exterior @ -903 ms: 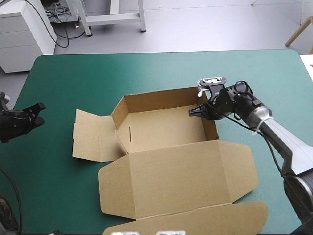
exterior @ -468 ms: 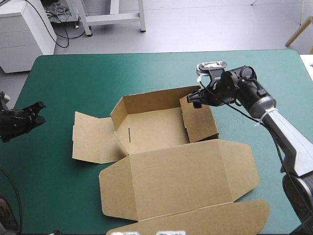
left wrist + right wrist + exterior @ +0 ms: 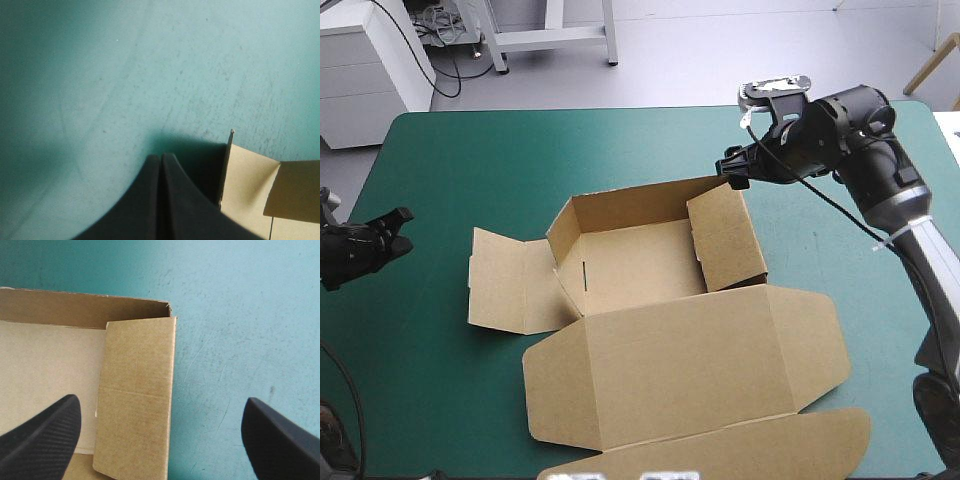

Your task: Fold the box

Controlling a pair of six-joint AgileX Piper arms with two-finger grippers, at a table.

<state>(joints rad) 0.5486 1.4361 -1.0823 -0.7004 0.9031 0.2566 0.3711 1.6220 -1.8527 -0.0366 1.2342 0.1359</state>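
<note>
The box (image 3: 640, 262) sat at the middle of the table (image 3: 470, 150), a half-made tray. Its far wall was up, its lid (image 3: 685, 360) lay flat toward the near edge, and the left flap (image 3: 505, 278) lay flat on the cover. The right flap (image 3: 728, 238) was turned in over the floor, leaning inward and, as far as I could judge, not tucked down.

My right claw (image 3: 732, 172) hung above the box's far right corner, fingers wide apart, gripping nothing and clear of the board. My left claw (image 3: 398, 222) sat at the table's left edge, fingers pressed together and empty. It was near the left flap but not touching it.

I took the step in hand to be the right end wall, with 1 end folded in and the other not yet begun. The next move called for coming down on the right flap and pressing it home without shoving the tray sideways. After that, the left flap needed raising.
</note>
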